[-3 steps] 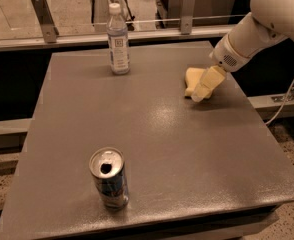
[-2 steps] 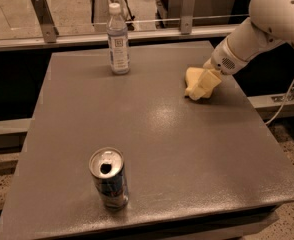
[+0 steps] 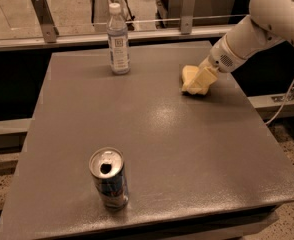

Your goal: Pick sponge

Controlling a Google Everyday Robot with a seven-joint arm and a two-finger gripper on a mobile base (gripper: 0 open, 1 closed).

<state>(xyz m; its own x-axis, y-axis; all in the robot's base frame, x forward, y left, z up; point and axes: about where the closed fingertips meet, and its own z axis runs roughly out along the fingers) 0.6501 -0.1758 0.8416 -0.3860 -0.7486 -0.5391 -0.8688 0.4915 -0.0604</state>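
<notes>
Grey rectangular tabletop (image 3: 187, 149) observed. Near the front edge, left of centre, an opened aluminium drink can with blue and silver sides (image 3: 108, 179) is seen standing upright. At the back left, a clear plastic water bottle with a white cap (image 3: 118, 41) is seen upright, well apart from the can. At the back right, the pale yellow foam sponge (image 3: 188, 74) is found resting on the table. The gripper (image 3: 196, 85) is angled down against its right side, touching it; its grip state cannot be told. The white arm (image 3: 257, 29) is noted entering from the upper right.
</notes>
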